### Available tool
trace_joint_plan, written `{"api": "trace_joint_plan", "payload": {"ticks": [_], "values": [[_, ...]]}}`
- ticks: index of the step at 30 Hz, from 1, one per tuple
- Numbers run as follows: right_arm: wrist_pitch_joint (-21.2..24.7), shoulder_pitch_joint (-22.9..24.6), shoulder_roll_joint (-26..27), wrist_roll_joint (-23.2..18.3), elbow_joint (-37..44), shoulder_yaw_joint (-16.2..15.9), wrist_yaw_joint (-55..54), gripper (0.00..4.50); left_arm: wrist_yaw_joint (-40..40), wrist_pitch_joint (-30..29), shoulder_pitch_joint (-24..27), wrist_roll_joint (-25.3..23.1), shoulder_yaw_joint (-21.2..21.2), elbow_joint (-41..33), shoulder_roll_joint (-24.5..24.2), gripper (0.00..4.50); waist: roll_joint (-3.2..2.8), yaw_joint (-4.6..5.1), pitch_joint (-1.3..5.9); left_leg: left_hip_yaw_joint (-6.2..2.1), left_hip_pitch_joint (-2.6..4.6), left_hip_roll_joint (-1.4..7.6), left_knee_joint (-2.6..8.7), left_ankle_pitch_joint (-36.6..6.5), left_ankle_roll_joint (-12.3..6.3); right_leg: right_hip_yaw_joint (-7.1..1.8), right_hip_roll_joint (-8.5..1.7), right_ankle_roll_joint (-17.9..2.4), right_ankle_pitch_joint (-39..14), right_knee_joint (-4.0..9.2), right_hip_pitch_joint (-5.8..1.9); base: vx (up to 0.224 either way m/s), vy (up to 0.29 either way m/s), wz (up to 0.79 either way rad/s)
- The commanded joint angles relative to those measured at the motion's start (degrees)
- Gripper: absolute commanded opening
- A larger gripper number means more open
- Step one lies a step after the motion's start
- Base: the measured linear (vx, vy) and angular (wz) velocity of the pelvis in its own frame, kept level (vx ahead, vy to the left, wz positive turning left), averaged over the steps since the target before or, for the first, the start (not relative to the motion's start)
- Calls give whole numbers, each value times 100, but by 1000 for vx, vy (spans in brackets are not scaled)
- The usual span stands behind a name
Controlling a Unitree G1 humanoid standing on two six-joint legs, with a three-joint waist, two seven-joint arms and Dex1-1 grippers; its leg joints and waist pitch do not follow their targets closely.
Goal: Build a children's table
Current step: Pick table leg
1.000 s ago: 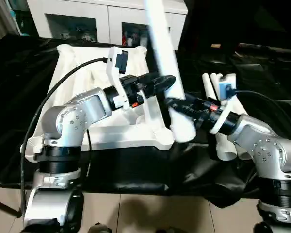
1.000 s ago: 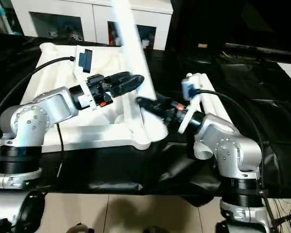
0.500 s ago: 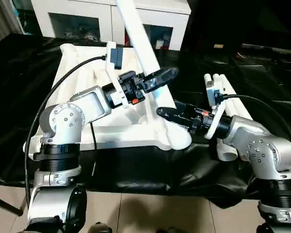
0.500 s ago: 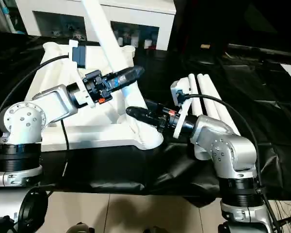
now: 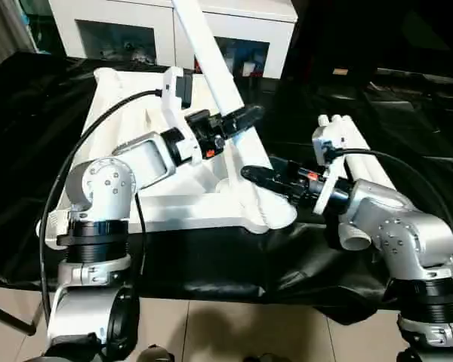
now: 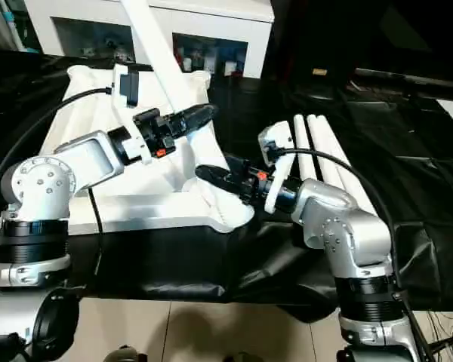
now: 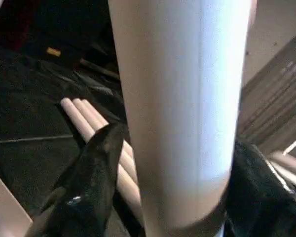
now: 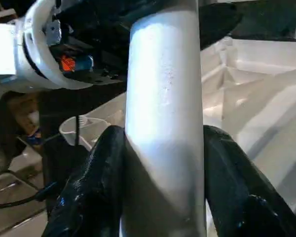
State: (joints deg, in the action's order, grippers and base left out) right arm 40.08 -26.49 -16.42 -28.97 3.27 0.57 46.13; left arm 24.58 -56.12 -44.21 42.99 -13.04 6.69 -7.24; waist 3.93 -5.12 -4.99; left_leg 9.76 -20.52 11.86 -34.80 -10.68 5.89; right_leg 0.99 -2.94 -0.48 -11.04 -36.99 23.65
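The white table top lies underside up on the black cloth. One white leg leans up and away to the left, its lower end at the near right corner socket. My left gripper is shut on the leg halfway up, and its black fingers hug the tube. Lower down, just above the socket, my right gripper is shut on the same leg, its fingers on either side. Spare legs lie side by side to the right, behind my right forearm.
Black cloth covers the work surface, whose front edge drops to a tiled floor. A white cabinet with glass doors stands behind. My left arm's cable arcs over the table top.
The leg has tilted further to the left, and its lower end has moved from off the corner onto the near right socket. Both grippers moved with it.
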Motion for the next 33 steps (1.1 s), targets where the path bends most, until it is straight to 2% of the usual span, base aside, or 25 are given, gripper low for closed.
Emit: {"api": "trace_joint_plan", "payload": {"ticks": [1, 2, 5, 7, 10, 11, 12, 13, 15, 16, 17, 18, 19, 20, 21, 22, 23, 24, 25, 26, 27, 28, 29, 31, 33], "values": [[-196, -28, -31, 7, 5, 18, -22, 184, -114, -53, -162, 67, -88, 64, 42, 276, -118, -5, 528, 18, -1, 11, 328, -455, -16, -174, -298, -1209, -267, 426, -396, 0, 0, 0], [-235, -12, -27, 54, 1, -8, -20, 184, -82, -72, -149, 64, -44, 44, 33, 267, -99, -4, 530, 17, -1, 4, 328, -466, -26, -171, -288, -1214, -238, 422, -408, 0, 0, 0], [-271, 4, -22, 100, -1, -33, -27, 184, -68, -69, -131, 31, 10, 15, 15, 241, -113, -5, 531, 11, -2, 13, 330, -440, -41, -170, -295, -1236, -187, 407, -406, 0, 0, 0], [-317, 52, 3, 163, 53, -82, -67, 184, 67, 125, -64, -122, 181, -129, -55, 221, -88, -1, 528, 13, -4, 13, 331, -450, -45, -169, -293, -1243, -187, 410, -410, 0, 0, 0], [-327, 70, 11, 175, 76, -94, -80, 184, 155, 245, -32, -201, 274, -202, -93, 197, -101, -1, 528, 11, 1, 26, 338, -468, -37, -171, -303, -1238, -230, 407, -406, 0, 0, 0], [-338, 82, -5, 182, 83, -124, -81, 184, 277, 329, 33, -301, 457, -306, -170, 197, -16, 15, 528, 25, 0, 29, 337, -453, -57, -173, -296, -1226, -230, 416, -411, 0, 0, 0], [-338, 82, -5, 182, 83, -124, -81, 184, 277, 329, 33, -301, 457, -306, -170, 190, -64, -4, 525, 17, 1, 33, 339, -416, -71, -176, -309, -1219, -250, 401, -404, 0, 0, 0], [-338, 82, -5, 182, 83, -124, -81, 184, 277, 329, 33, -301, 457, -306, -170, 190, -66, 3, 524, 24, 2, 33, 337, -410, -72, -178, -306, -1214, -245, 401, -397, 0, 0, 0], [-338, 77, -21, 171, 67, -148, -69, 253, 426, 414, 108, -405, 661, -413, -253, 186, -68, 9, 518, 23, -1, 32, 339, -425, -71, -179, -308, -1190, -296, 408, -397, 0, 0, 0], [-325, 62, -20, 154, 49, -154, -59, 253, 520, 470, 149, -457, 762, -466, -295, 186, -36, 3, 522, 15, 1, 44, 344, -416, -77, -176, -318, -1164, -369, 407, -401, 0, 0, 0], [-273, 10, -52, 106, 17, -178, 21, 261, 885, 664, 236, -598, 1044, -590, -468, 185, -46, 12, 518, 26, 2, 39, 343, -426, -75, -179, -304, -1140, -398, 406, -389, 0, 0, 0], [-265, -4, -66, 101, 10, -185, 45, 274, 995, 726, 253, -636, 1115, -617, -519, 184, -26, 6, 514, 20, 11, 41, 352, -439, -102, -178, -316, -1067, -565, 425, -381, 0, 0, 0], [-243, -66, -145, 114, -26, -203, 120, 287, 1443, 960, 306, -797, 1411, -708, -767, 183, -3, 15, 510, 24, 10, 47, 356, -428, -112, -180, -314, -1007, -652, 438, -368, 0, 0, 0], [-243, -66, -145, 114, -26, -203, 120, 294, 1443, 960, 306, -797, 1411, -708, -767, 182, -18, 20, 516, 21, 2, 47, 356, -398, -95, -183, -316, -989, -639, 412, -379, 0, 0, 0], [-237, -91, -177, 128, -44, -202, 131, 298, 1593, 1033, 321, -857, 1515, -736, -864, 182, -41, 21, 510, 30, 21, 48, 352, -381, -73, -184, -313, -994, -593, 415, -350, 0, 0, 0], [-223, -107, -200, 118, -56, -195, 157, 298, 1655, 1071, 323, -873, 1547, -743, -898, 182, -36, 35, 508, 35, 10, 45, 350, -398, -60, -186, -307, -1008, -577, 413, -359, 0, 0, 0], [-204, -130, -232, 105, -73, -185, 194, 301, 1742, 1124, 327, -896, 1592, -754, -946, 182, 15, 19, 509, 35, 2, 42, 351, -385, -53, -185, -321, -1022, -598, 409, -376, 0, 0, 0], [-52, -187, -349, -26, -68, -168, 388, 301, 1924, 1104, 313, -822, 1605, -798, -1021, 182, -1, 21, 513, 38, 2, 48, 351, -377, -48, -188, -323, -1029, -576, 400, -376, 0, 0, 0], [-52, -187, -349, -26, -68, -168, 388, 301, 1924, 1104, 313, -822, 1605, -798, -1021, 182, 17, 20, 513, 42, 11, 45, 347, -373, -65, -186, -316, -1036, -574, 396, -376, 0, 0, 0], [232, -285, -727, -245, -23, -296, 1025, 301, 2265, 1029, 252, -638, 1606, -898, -1144, 182, 45, 30, 503, 52, 8, 41, 344, -386, -89, -184, -306, -1049, -574, 405, -366, 0, 0, 0], [234, -286, -731, -246, -22, -297, 1031, 301, 2268, 1029, 251, -636, 1606, -899, -1144, 182, 55, 20, 506, 46, 2, 40, 343, -387, -98, -182, -311, -1050, -600, 398, -385, 0, 0, 0], [304, -307, -867, -291, -5, -375, 1259, 301, 2365, 1023, 229, -587, 1602, -925, -1170, 182, 33, 5, 499, 56, 16, 52, 340, -392, -120, -189, -317, -1056, -609, 401, -361, 0, 0, 0], [334, -316, -1013, -287, -6, -492, 1495, 301, 2425, 990, 187, -504, 1554, -930, -1158, 182, 36, 7, 500, 55, -2, 45, 334, -396, -131, -190, -321, -1060, -618, 402, -372, 0, 0, 0], [334, -316, -1013, -287, -6, -492, 1495, 301, 2425, 990, 187, -504, 1554, -930, -1158, 182, 48, 8, 497, 55, -10, 52, 331, -399, -136, -185, -329, -1069, -647, 408, -362, 0, 0, 0], [284, -345, -1235, -212, -100, -752, 1913, 301, 2747, 945, 168, -289, 1543, -1024, -1214, 182, 72, 2, 508, 49, -8, 49, 330, -409, -119, -175, -329, -1068, -740, 407, -368, 0, 0, 0]]}}
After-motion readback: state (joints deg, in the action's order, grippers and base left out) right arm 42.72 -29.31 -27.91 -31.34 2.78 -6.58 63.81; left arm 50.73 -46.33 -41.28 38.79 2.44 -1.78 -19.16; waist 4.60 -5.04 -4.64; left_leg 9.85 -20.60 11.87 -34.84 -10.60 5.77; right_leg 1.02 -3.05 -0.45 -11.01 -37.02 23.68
